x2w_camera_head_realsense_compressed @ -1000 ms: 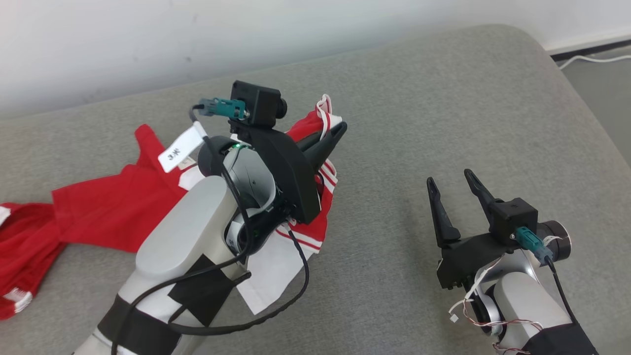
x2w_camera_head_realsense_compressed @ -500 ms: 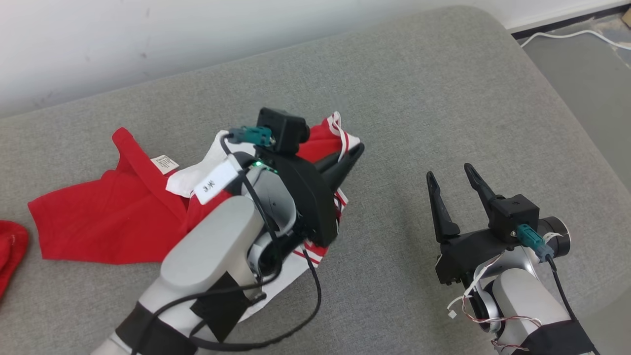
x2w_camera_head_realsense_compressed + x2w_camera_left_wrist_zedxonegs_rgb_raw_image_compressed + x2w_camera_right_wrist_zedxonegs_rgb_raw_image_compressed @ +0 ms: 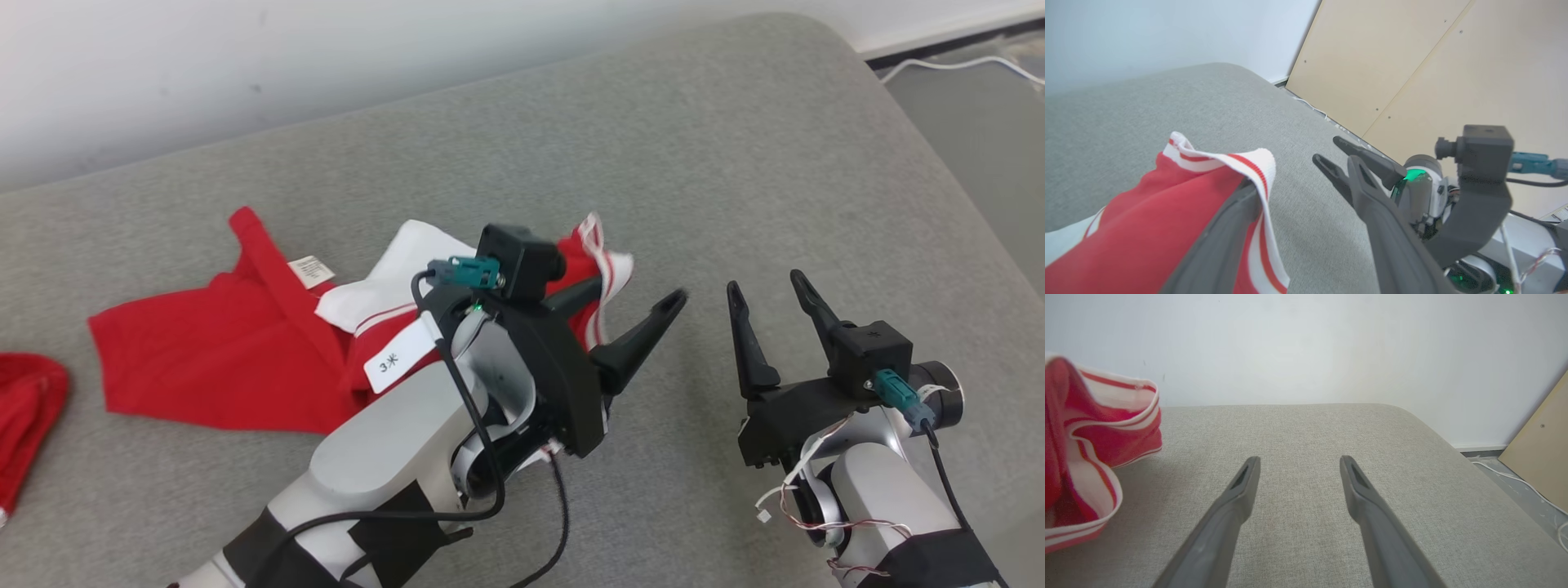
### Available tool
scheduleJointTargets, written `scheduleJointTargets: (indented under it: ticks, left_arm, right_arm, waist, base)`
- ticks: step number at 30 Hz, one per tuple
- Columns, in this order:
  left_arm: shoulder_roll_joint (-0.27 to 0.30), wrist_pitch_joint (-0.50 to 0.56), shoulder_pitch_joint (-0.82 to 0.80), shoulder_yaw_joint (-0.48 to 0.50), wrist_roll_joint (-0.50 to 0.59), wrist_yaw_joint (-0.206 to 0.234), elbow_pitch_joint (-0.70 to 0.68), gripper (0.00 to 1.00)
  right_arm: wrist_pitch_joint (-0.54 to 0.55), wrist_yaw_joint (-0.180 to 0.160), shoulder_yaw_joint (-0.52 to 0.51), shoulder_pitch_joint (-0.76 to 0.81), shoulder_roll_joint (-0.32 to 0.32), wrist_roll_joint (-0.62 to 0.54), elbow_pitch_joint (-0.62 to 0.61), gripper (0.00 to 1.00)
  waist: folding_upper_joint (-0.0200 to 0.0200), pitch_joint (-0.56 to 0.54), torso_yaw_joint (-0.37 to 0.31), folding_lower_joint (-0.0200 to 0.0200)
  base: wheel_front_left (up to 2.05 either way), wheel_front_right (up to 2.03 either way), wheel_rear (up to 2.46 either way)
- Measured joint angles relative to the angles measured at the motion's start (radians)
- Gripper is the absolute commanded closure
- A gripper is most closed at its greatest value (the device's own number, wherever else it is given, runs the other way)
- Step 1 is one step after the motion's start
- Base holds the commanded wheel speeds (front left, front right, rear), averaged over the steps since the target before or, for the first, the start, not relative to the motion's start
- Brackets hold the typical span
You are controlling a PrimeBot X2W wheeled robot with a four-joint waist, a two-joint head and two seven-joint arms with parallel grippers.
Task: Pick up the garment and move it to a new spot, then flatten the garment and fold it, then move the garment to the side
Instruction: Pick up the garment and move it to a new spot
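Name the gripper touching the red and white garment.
The left gripper: the red and white garment drapes its striped hem over one open jaw. The right gripper hangs apart over grey cushion.

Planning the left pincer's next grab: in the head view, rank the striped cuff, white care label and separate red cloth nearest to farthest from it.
1. Striped cuff: draped over one finger of the left pincer.
2. Care label: farther left, on the garment.
3. Red cloth: far left edge.

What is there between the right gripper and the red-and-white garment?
In the head view, one finger of the open left gripper stands between them, above the grey cushion.
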Motion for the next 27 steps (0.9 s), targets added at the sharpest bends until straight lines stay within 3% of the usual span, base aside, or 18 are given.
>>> scheduleJointTargets:
  ticks: [10,14,19,27]
  left_arm:
    - [0.003,-0.075,-0.026,-0.072,-0.114,0.006,-0.117,0.00]
    - [-0.003,-0.072,-0.022,-0.119,-0.119,0.017,-0.082,0.00]
    - [0.002,0.036,-0.016,-0.230,-0.035,0.052,0.053,0.00]
    - [0.002,0.149,-0.003,-0.262,0.007,0.069,0.118,0.00]
  right_arm:
    - [-0.004,0.001,-0.004,0.000,-0.015,0.001,0.022,0.00]
    - [-0.005,0.010,0.020,-0.002,-0.001,0.001,0.037,0.00]
    - [-0.005,0.022,0.041,-0.002,0.017,0.001,0.040,0.00]
    - [-0.007,0.022,0.034,0.000,0.008,0.001,0.040,0.00]
  waist:
    - [0.0000,-0.033,0.094,0.0000]
    - [0.0000,-0.063,0.127,-0.0001]
    - [-0.0001,-0.105,0.142,-0.0002]
    - [-0.0001,-0.115,0.117,-0.0001]
  base:
    - [0.00,0.00,0.00]
    - [0.00,0.00,0.00]
    - [0.00,0.00,0.00]
    - [0.00,0.00,0.00]
